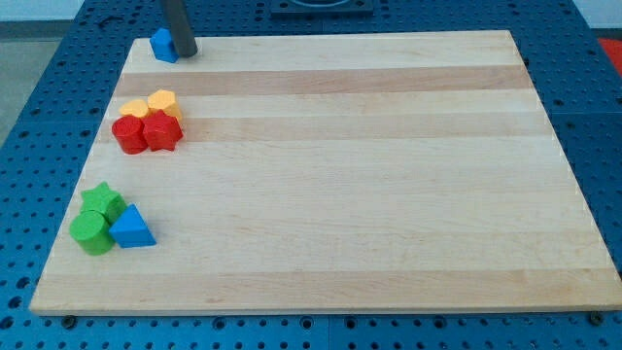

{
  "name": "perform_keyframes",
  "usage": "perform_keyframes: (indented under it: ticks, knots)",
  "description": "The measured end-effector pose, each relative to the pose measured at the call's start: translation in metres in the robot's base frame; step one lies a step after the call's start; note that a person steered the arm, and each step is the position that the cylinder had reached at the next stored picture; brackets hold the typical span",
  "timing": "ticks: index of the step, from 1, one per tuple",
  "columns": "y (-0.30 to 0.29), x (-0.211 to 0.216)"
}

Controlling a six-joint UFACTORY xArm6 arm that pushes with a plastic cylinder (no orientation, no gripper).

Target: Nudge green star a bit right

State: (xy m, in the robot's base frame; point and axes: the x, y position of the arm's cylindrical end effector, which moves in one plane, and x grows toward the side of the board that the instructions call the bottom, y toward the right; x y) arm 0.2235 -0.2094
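Since the rod sits far from its target, the lines below read the job as not yet begun.

Tool: the rig has no grasping tool, only a straight dark rod, so there is nothing to open, close or grip with.
My tip: my tip (185, 54) rests at the view's top left, just beside a small blue block (162, 45) whose shape I cannot make out; whether they touch I cannot tell.
Green star: the green star (102, 201) lies near the view's bottom left edge of the worktop (369, 175), at the top of a tight cluster.
Cluster mates: a green cylinder (91, 233) sits just below the star, and a blue triangle (131, 227) sits just to its lower right, both apparently touching it.
Other blocks: two yellow blocks (151, 103) and two red blocks (146, 133) form a group between the tip and the star, near the view's left.
Progress: nothing looks done; the star is hemmed in with its neighbours.
Remaining: by my judgement, the tip must travel down past the red and yellow group, reach the star's left side, then push briefly rightward.
Risk: the blue triangle may be shoved along.
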Motion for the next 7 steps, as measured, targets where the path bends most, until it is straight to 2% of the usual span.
perform_keyframes:
  ticks: [1,2,3,4,6,7]
  knots:
    - [0.040,0.023]
    - [0.113,0.088]
    - [0.137,0.155]
    - [0.120,0.240]
    - [0.042,0.371]
    - [0.019,0.395]
